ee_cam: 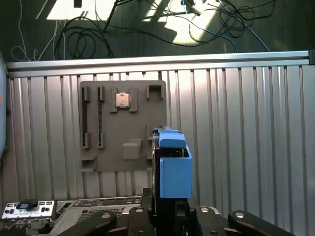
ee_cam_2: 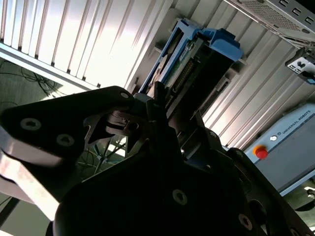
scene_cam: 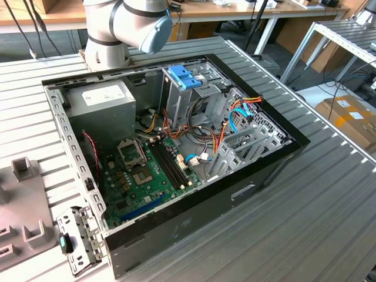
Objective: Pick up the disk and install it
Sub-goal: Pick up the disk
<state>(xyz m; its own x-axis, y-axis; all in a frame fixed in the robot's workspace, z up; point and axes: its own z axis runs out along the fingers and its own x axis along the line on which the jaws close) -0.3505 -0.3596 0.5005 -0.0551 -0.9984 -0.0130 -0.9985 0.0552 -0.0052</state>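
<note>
In both wrist views my gripper (ee_cam: 167,209) (ee_cam_2: 158,105) is shut on the disk (ee_cam: 158,169) (ee_cam_2: 189,69). The disk is a grey metal drive seen edge-on in a light blue plastic carrier (ee_cam: 173,167) (ee_cam_2: 216,39), and it sticks out beyond the fingers. I hold it in the air above the ribbed metal table (ee_cam: 246,137), away from the open computer case (scene_cam: 176,147). In the first wrist view it hangs next to a grey parts tray (ee_cam: 123,125).
The case holds a motherboard (scene_cam: 147,170), a grey power-supply box (scene_cam: 100,100) and a tall metal cage with a blue latch (scene_cam: 185,76). The arm's base (scene_cam: 108,41) stands behind the case. A chip (ee_cam: 123,100) rests in the tray. Cables lie on the floor (ee_cam: 147,24).
</note>
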